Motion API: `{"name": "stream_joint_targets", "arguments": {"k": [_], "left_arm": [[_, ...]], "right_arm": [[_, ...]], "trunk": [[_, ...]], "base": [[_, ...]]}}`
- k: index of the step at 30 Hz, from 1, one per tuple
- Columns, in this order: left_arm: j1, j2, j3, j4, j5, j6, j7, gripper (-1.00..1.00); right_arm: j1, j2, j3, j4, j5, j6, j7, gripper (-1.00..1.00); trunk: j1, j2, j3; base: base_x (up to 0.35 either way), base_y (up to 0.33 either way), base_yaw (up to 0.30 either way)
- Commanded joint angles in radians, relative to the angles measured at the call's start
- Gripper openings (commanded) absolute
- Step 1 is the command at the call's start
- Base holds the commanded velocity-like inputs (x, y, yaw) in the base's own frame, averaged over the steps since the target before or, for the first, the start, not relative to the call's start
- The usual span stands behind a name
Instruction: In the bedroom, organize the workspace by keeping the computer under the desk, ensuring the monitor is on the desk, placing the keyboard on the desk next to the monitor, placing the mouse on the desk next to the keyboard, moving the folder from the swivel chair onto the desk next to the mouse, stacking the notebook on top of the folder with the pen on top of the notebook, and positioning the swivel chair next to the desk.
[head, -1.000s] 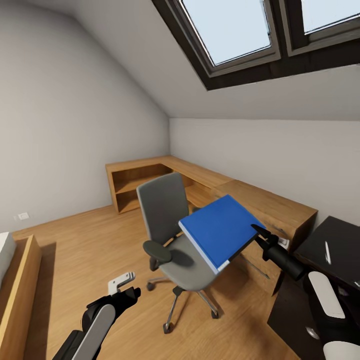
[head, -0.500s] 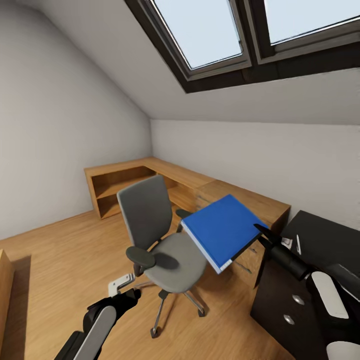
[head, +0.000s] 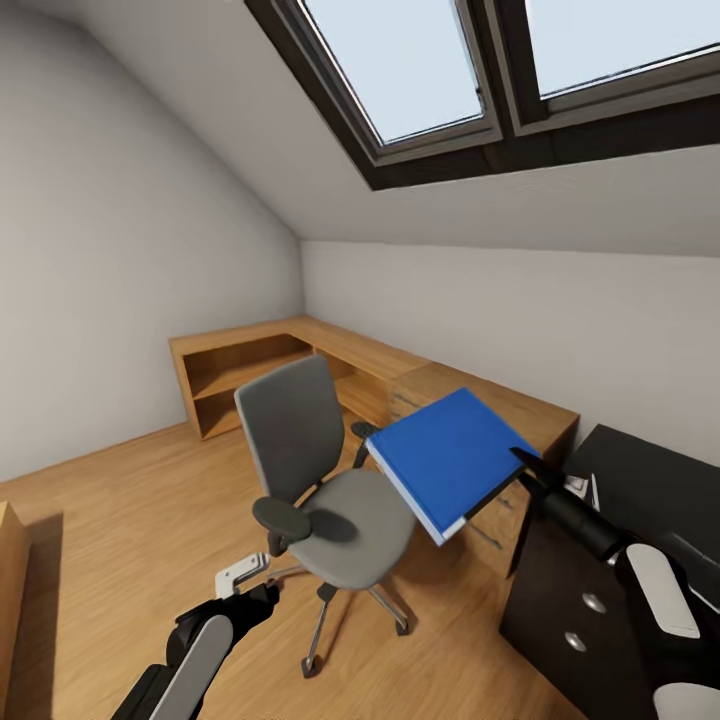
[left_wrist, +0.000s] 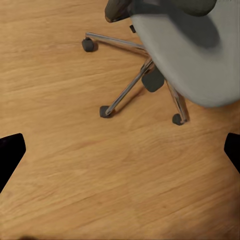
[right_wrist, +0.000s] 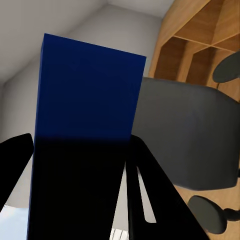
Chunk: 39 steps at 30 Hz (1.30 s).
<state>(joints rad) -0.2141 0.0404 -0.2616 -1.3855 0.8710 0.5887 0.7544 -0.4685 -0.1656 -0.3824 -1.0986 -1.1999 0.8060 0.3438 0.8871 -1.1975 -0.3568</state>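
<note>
My right gripper (head: 520, 466) is shut on the edge of the flat blue folder (head: 448, 458), holding it tilted in the air above and to the right of the swivel chair's seat. The grey swivel chair (head: 318, 470) stands on the plank floor, its seat bare. At the right edge is the glossy black desk (head: 650, 482) with its dark drawer unit (head: 575, 600); a slim white pen-like stick (head: 594, 490) lies on top. In the right wrist view the folder (right_wrist: 85, 120) sits between the dark fingers. My left gripper (head: 245, 580) hangs open low over the floor, left of the chair's base (left_wrist: 135, 85).
Low oak cabinets (head: 300, 360) run along the far walls behind the chair, reaching up to the desk. A wooden bed edge (head: 10, 545) shows at the far left. Open plank floor (head: 120, 520) lies left of the chair. A skylight is overhead.
The whole view has swung, so chair and cabinets sit further left and more of the desk and drawers shows. The folder stays in my right gripper; the left arm is barely changed.
</note>
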Motion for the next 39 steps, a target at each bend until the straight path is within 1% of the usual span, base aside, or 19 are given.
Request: {"name": "stream_joint_targets", "arguments": {"k": [1, 5, 10, 14, 16, 18, 19, 20, 21, 22, 23, 24, 27, 28, 30, 31, 32, 34, 39], "left_arm": [[-0.001, 0.001, -0.002, -0.001, 0.008, 0.0, 0.01, 1.0], [-0.001, 0.001, -0.002, -0.001, 0.009, 0.0, 0.01, 1.0], [-0.001, 0.001, -0.002, 0.0, 0.011, 0.0, 0.01, 1.0], [-0.001, 0.001, -0.003, 0.011, 0.007, -0.003, 0.012, 1.0], [-0.001, 0.0, -0.018, 0.09, 0.002, -0.021, 0.011, 1.0], [-0.001, 0.0, -0.034, 0.136, -0.012, -0.044, 0.011, 1.0], [-0.001, -0.001, -0.131, 0.321, -0.076, -0.234, 0.007, 1.0], [-0.001, -0.001, -0.148, 0.351, -0.081, -0.263, 0.006, 1.0], [-0.001, -0.002, -0.186, 0.408, -0.089, -0.318, 0.007, 1.0], [-0.001, -0.002, -0.205, 0.436, -0.092, -0.344, 0.007, 1.0], [-0.001, -0.001, -0.242, 0.489, -0.095, -0.393, 0.007, 1.0], [-0.001, -0.002, -0.303, 0.628, -0.098, -0.5, 0.002, 1.0], [-0.001, -0.005, -0.328, 0.773, -0.102, -0.619, -0.033, 1.0], [-0.001, -0.005, -0.33, 0.799, -0.103, -0.642, -0.046, 1.0], [-0.001, -0.005, -0.334, 0.88, -0.103, -0.714, -0.125, 1.0], [-0.001, -0.003, -0.333, 0.912, -0.102, -0.739, -0.188, 1.0], [-0.001, -0.002, -0.332, 0.925, -0.101, -0.749, -0.22, 1.0], [-0.001, -0.002, -0.331, 0.938, -0.101, -0.76, -0.254, 1.0], [-0.001, -0.003, -0.329, 0.945, -0.101, -0.767, -0.273, 1.0]], "right_arm": [[-0.001, 0.0, -0.009, 0.0, 0.003, 0.005, 0.003, -1.0], [-0.001, 0.001, -0.019, 0.0, 0.003, 0.004, 0.002, -1.0], [-0.001, 0.001, -0.021, 0.0, 0.003, 0.002, 0.0, -1.0], [-0.001, 0.002, -0.021, 0.001, 0.003, 0.0, -0.004, -1.0], [-0.001, 0.002, -0.021, 0.0, 0.005, 0.0, -0.011, -1.0], [-0.001, 0.002, -0.021, 0.0, 0.005, -0.001, -0.016, -1.0], [-0.001, 0.003, -0.02, -0.006, 0.004, -0.002, -0.044, -1.0], [-0.001, 0.003, -0.02, -0.006, 0.004, -0.002, -0.046, -1.0], [-0.001, 0.002, -0.02, -0.007, 0.004, -0.002, -0.049, -1.0], [-0.001, 0.002, -0.02, -0.008, 0.005, -0.002, -0.05, -1.0], [-0.001, 0.002, -0.02, -0.008, 0.005, -0.002, -0.052, -1.0], [-0.001, 0.002, -0.019, -0.009, 0.006, -0.002, -0.054, -1.0], [-0.001, 0.002, -0.02, -0.009, 0.008, -0.003, -0.055, -1.0], [-0.001, 0.002, -0.021, -0.009, 0.009, -0.003, -0.055, -1.0], [-0.001, 0.002, -0.022, -0.007, 0.009, -0.012, -0.055, -1.0], [-0.001, 0.001, -0.023, -0.005, 0.009, -0.034, -0.055, -1.0], [-0.001, 0.001, -0.023, -0.003, 0.009, -0.057, -0.055, -1.0], [-0.001, 0.001, -0.022, 0.001, 0.009, -0.105, -0.056, -1.0], [-0.001, 0.001, -0.023, 0.026, 0.009, -0.14, -0.062, -1.0]], "trunk": [[-0.004, 0.006, 0.001], [-0.019, 0.034, 0.007], [-0.019, 0.034, 0.0], [-0.035, 0.062, 0.006], [-0.042, 0.076, 0.009], [-0.05, 0.09, 0.013], [-0.054, 0.097, 0.014], [-0.058, 0.104, 0.016], [-0.061, 0.111, 0.017], [-0.065, 0.118, 0.019], [-0.069, 0.125, 0.021], [-0.073, 0.132, 0.023], [-0.084, 0.153, 0.028], [-0.088, 0.16, 0.03], [-0.096, 0.174, 0.033], [-0.096, 0.174, 0.032], [-0.096, 0.174, 0.031], [-0.096, 0.174, 0.028], [-0.096, 0.174, 0.022]], "base": [[0.0, 0.0, 0.012], [0.0, 0.0, 0.047], [0.0, 0.0, 0.068], [0.0, 0.0, 0.072], [0.0, 0.0, 0.057], [0.0, 0.0, 0.034], [0.0, 0.0, -0.071], [0.0, 0.0, -0.088], [0.0, 0.0, -0.12], [0.0, 0.0, -0.132], [0.0, 0.0, -0.151], [0.0, 0.0, -0.175], [0.0, 0.0, -0.182], [0.0, 0.0, -0.186], [0.0, 0.0, -0.19], [0.0, 0.0, -0.2], [0.0, 0.0, -0.204], [0.0, 0.0, -0.207], [0.0, 0.0, -0.21]]}}
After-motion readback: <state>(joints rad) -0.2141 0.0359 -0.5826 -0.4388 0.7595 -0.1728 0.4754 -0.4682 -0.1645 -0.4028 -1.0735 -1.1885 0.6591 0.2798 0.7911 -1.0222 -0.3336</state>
